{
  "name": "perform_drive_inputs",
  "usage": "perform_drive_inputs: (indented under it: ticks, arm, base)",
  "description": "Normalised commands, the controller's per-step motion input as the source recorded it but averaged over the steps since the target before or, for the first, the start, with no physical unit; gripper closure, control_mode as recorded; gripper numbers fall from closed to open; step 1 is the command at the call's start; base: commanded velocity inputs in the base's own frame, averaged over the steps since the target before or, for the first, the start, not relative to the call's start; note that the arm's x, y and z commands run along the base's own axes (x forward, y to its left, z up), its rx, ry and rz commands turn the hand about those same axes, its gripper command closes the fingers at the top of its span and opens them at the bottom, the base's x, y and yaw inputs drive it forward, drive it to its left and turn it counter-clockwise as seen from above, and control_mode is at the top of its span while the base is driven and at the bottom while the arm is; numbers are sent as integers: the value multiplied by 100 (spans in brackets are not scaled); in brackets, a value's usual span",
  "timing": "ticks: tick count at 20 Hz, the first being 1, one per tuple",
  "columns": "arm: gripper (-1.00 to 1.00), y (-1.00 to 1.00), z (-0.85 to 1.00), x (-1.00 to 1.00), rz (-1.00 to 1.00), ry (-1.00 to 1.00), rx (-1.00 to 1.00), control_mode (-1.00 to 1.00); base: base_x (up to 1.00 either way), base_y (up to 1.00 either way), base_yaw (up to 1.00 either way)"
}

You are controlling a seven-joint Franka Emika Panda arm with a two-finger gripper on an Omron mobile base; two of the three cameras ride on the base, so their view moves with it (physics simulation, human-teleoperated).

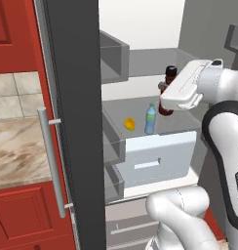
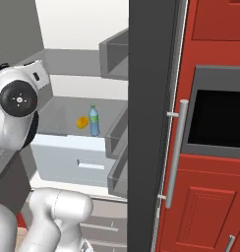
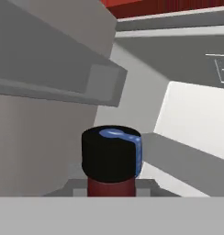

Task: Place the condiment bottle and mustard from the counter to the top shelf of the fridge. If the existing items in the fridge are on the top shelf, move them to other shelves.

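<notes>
You have the condiment bottle (image 1: 168, 78) inside the open fridge (image 1: 140, 58), held over the shelf (image 1: 135, 105) that carries the blue bottle (image 1: 150, 119) and the orange fruit (image 1: 129, 124). The gripper (image 1: 166, 97) has its fingers pinching the bottle high on its body. It stands upright, long axis vertical, dark cap (image 3: 111, 151) pointing up. That is a lower shelf, I judge, so lift it to the bare shelf above, keep it vertical, clear the door bins (image 1: 113, 53), and set the base down flat before you let go
</notes>
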Motion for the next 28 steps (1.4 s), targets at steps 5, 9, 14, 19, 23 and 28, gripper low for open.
perform_drive_inputs:
  ticks: [5, 9, 14, 19, 23, 28]
  arm:
    - [100, -47, 51, 60, -19, -7, 4, -100]
    - [100, -18, 28, 68, -22, -10, 2, -100]
    - [100, 0, 10, 81, -24, -12, 1, -100]
    - [100, -20, 0, 93, -16, -3, 11, -100]
    - [100, -31, 0, 84, -8, 7, 22, -100]
    - [100, -3, 0, 53, -1, 13, 14, -100]
  base:
    - [0, 0, 0]
    - [0, 0, 0]
    - [0, 0, 0]
    - [0, 0, 0]
    - [0, 0, 0]
    - [0, 0, 0]
